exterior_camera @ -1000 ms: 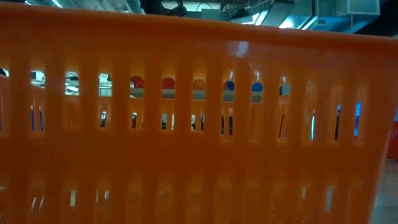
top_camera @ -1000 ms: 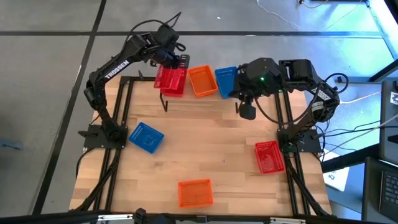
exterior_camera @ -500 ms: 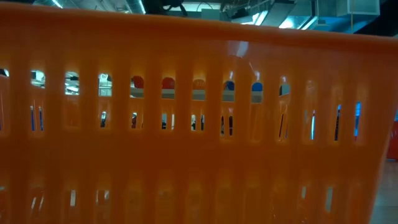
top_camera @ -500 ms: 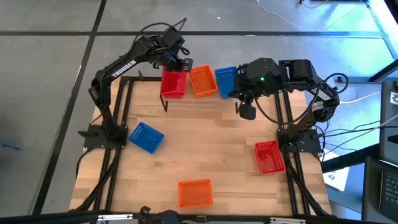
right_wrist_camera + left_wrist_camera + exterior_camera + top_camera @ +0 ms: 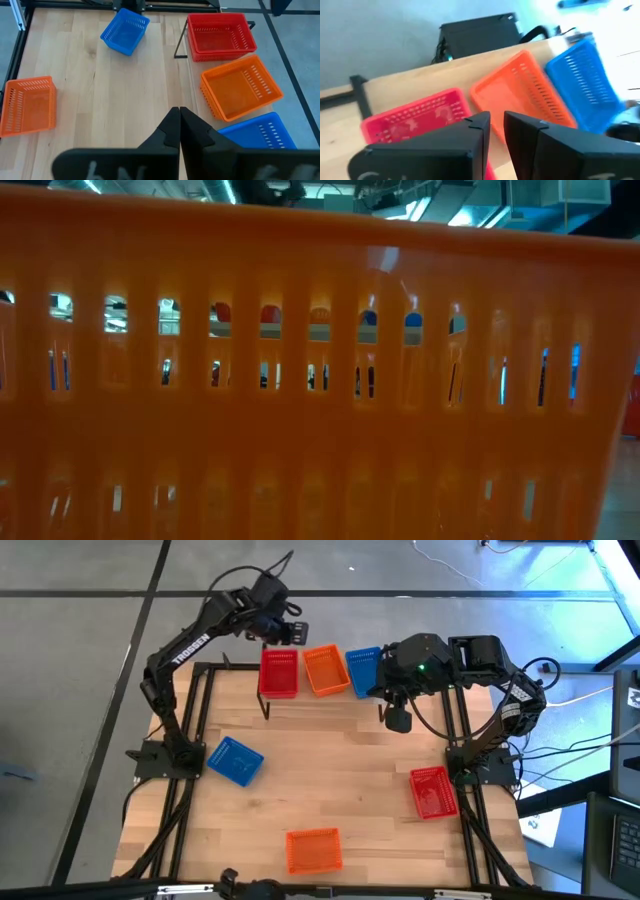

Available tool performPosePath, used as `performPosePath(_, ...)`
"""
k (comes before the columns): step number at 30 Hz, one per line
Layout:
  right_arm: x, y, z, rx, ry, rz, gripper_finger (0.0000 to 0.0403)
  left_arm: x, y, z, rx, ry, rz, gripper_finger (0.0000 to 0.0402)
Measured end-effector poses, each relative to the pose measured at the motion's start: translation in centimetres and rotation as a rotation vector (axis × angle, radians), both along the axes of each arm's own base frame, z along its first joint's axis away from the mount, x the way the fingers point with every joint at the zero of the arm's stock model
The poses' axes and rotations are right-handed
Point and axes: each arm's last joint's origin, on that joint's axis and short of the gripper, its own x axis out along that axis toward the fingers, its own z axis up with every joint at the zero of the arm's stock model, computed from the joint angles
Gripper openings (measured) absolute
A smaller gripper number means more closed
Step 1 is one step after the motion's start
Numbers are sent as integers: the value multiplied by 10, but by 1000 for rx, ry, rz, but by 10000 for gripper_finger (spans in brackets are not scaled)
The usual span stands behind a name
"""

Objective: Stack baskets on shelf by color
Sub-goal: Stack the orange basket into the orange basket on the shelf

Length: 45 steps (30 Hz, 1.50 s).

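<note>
Three basket groups stood in a row on the shelf (image 5: 330,700) at the table's 12 o'clock edge: red stack (image 5: 279,673), orange stack (image 5: 325,670), blue stack (image 5: 364,667). Left gripper (image 5: 283,633) hovered just beyond the red stack, fingers (image 5: 520,135) slightly apart, holding nothing. Right gripper (image 5: 398,721) hung near the blue stack, fingers together. Loose baskets lay on the table (image 5: 340,780): blue basket (image 5: 235,761) at 9 o'clock, red basket (image 5: 433,792) at 3, orange basket (image 5: 313,850) at 6.

The right pincer (image 5: 179,120) has its fingers pressed together above the wooden worktop (image 5: 115,100). At about two o'clock sit a red basket (image 5: 220,35), an orange basket (image 5: 240,92) and a blue basket (image 5: 260,137) in a row; another blue basket (image 5: 125,31) lies at eleven o'clock, another orange basket (image 5: 27,105) at nine.
</note>
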Motion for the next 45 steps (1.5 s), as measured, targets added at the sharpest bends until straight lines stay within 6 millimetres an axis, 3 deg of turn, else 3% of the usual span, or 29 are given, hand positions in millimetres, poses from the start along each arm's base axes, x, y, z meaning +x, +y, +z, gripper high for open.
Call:
performPosePath(4, 0, 0, 0, -1, 0, 1, 0, 0, -14, 25, 62, -62, -166, 48)
performPosePath(8, -1, 0, 0, 1, 3, -1, 0, -5, -44, 43, 137, 20, -362, 48)
performPosePath(18, -30, 5, 4, 136, 52, 3, 0, -22, -134, 51, 114, 212, -586, 47)
performPosePath(23, -32, 23, -4, 240, 88, 108, 0, -31, -175, 61, 123, 154, -579, 48)
performPosePath(29, -40, 60, -22, 295, 177, 89, 0, -46, -224, 72, 83, 56, -587, 49)
performPosePath(36, -68, 88, -46, 414, 215, -228, 0, -57, -265, 74, 65, 10, -635, 49)
performPosePath(45, -85, 126, -103, 655, 366, -679, 0, -58, -296, 70, 67, 7, -677, 49)
